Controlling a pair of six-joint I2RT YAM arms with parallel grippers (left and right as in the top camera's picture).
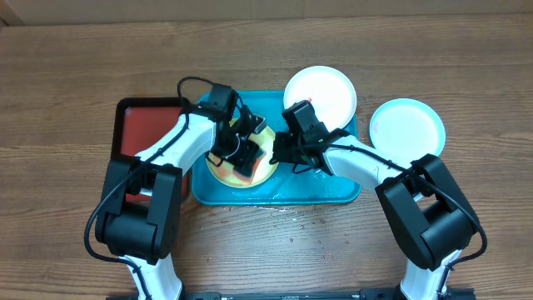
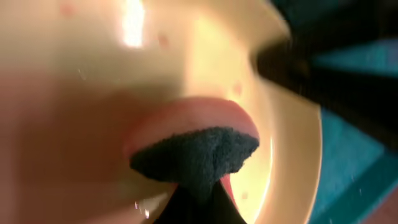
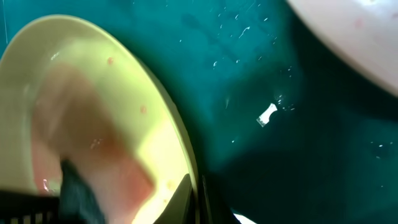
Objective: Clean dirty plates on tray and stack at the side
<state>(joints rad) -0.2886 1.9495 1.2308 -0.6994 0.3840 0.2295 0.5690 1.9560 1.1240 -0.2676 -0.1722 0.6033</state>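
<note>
The yellow-green plate (image 1: 223,173) lies in the turquoise tray (image 1: 283,190), smeared red-orange. My left gripper (image 1: 241,154) is shut on a dark sponge (image 2: 196,155) that presses on the plate's wet inside (image 2: 292,155). Its jaws are in view above the sponge. My right gripper (image 1: 281,154) is shut on the plate's right rim (image 3: 194,199), one finger on each side, and the plate (image 3: 143,112) looks tilted up. The white plate (image 1: 321,96) rests over the tray's far right corner. The pale blue plate (image 1: 408,127) lies on the table to the right of the tray.
A red tray with a black rim (image 1: 137,129) sits against the turquoise tray's left side, under my left arm. Water drops glint on the tray floor (image 3: 280,143). The white plate's edge (image 3: 354,37) shows at the upper right of the right wrist view.
</note>
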